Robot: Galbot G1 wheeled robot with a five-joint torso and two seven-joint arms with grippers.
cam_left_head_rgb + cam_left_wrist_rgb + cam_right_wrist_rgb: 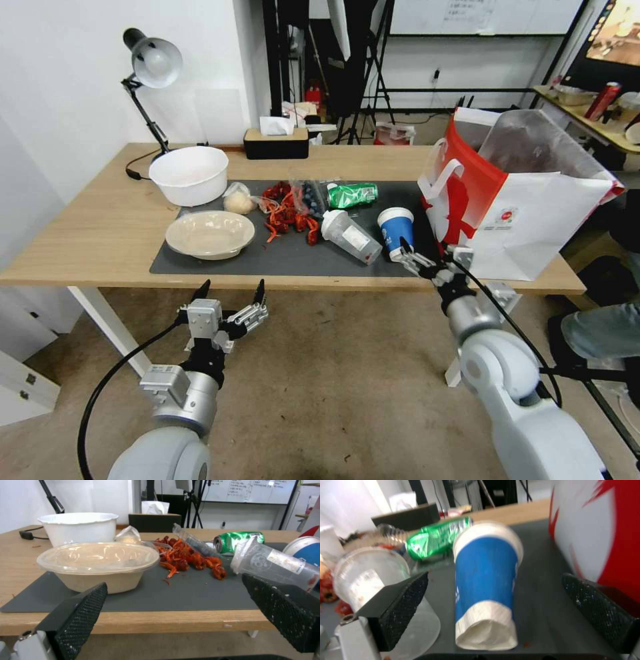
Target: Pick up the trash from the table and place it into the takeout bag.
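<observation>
The left end effector hangs open off the counter's front edge, over bare floor. On the grey mat, left to right: lidded beige dish, red shell scraps, clear plastic cup lying down, blue-white paper cup. The right end effector spreads open around that cup's base. The takeout bag stands open just beside it.

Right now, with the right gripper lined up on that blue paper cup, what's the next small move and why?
Probably ease the right gripper forward, then close. Its fingers are open on either side of the blue-white paper cup but sit near its base, not yet around the body. The cup lies on the dark grey mat beside the takeout bag. The left gripper hovers open before the table edge.
</observation>
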